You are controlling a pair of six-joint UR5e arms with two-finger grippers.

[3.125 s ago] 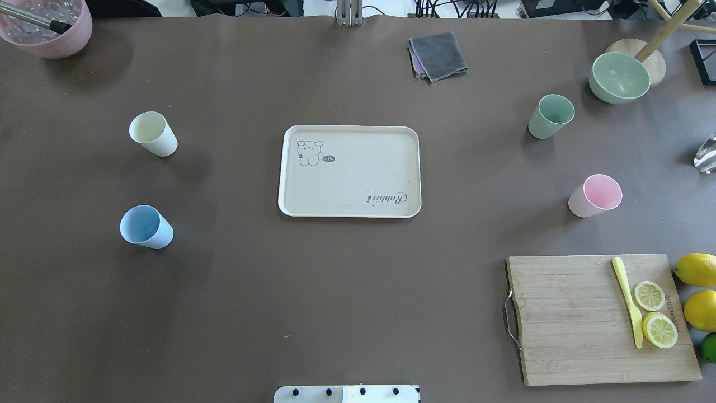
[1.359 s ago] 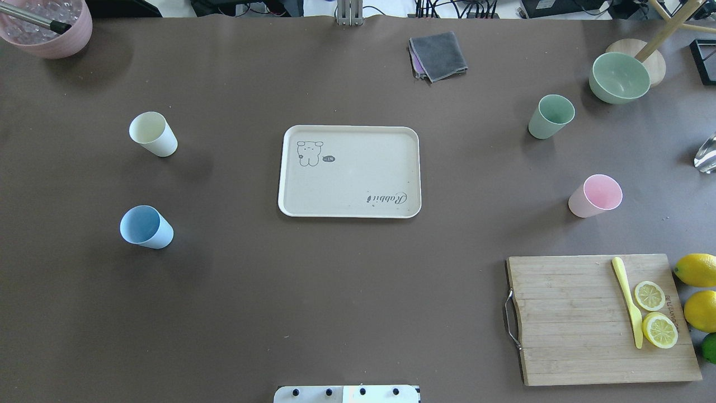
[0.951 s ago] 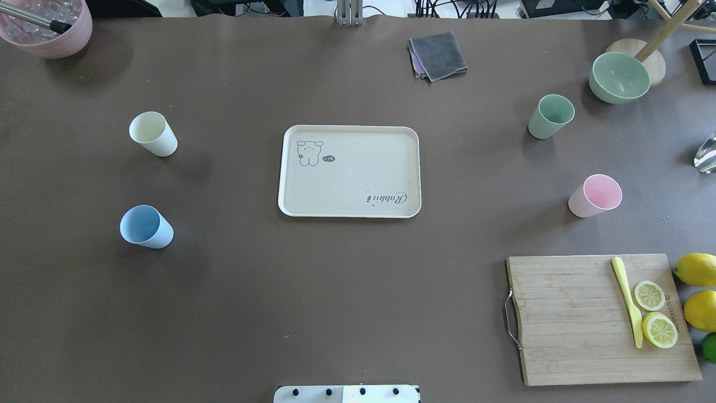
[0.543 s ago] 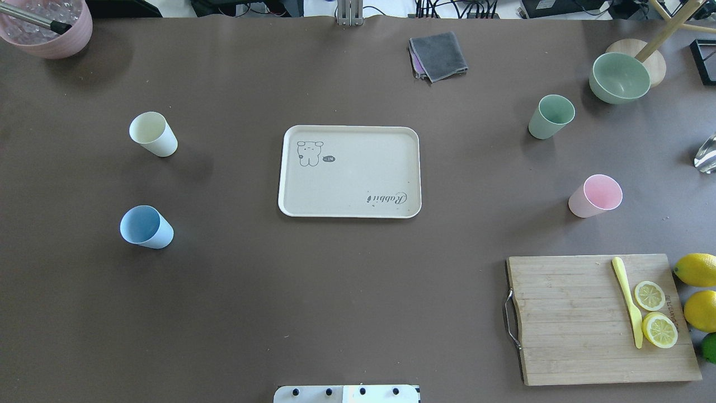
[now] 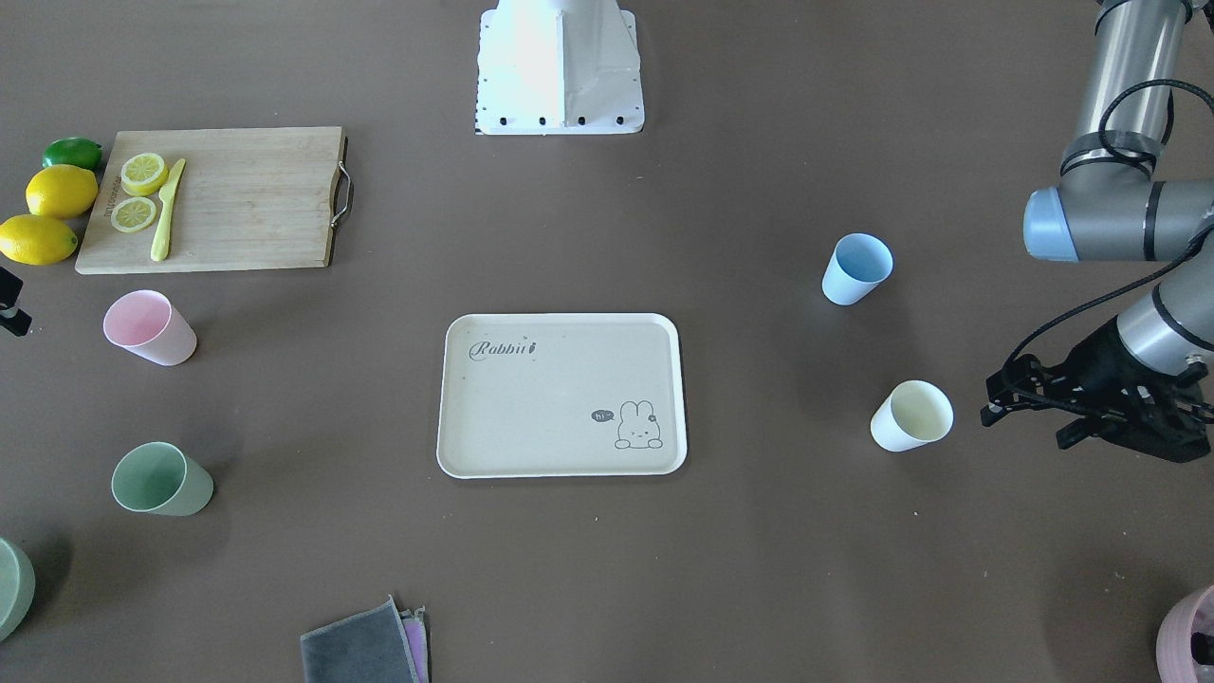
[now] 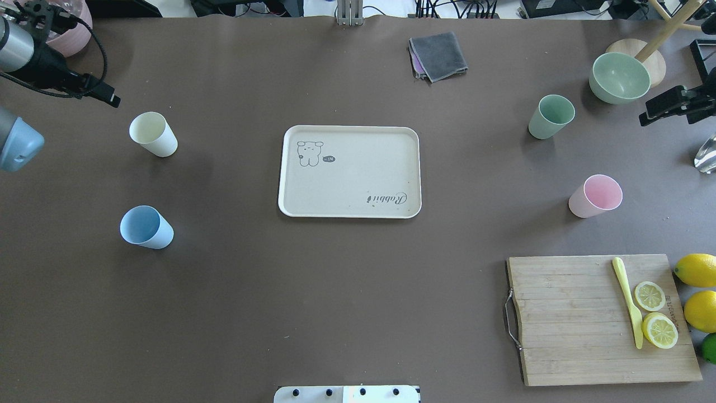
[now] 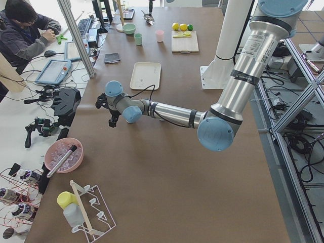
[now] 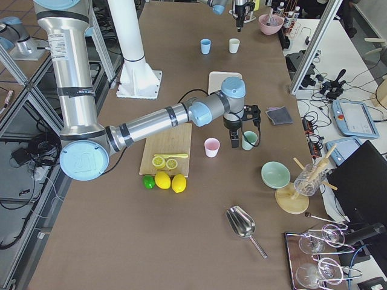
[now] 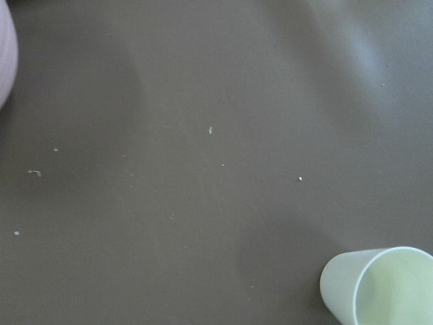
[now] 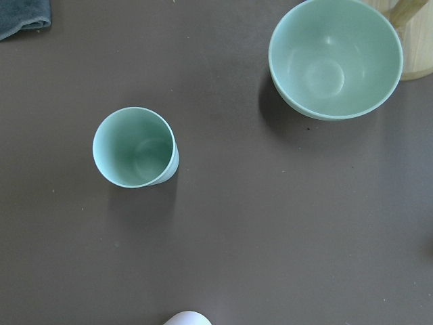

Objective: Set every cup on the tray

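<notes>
Left gripper (image 7: 112,122) is hovering near the cream cup (image 6: 152,134), right gripper (image 8: 234,142) beside the green cup (image 6: 551,116); both grippers wide open.

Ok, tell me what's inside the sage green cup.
Nothing: the right wrist view looks straight down into the sage green cup and shows its bare bottom. Only what lies beneath the cup is hidden.

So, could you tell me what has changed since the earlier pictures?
Both arms have swung in: the left gripper hangs near the cream cup, the right gripper near the green cup. Neither touches a cup. Those, the blue cup, the pink cup and the tray stayed put.
</notes>
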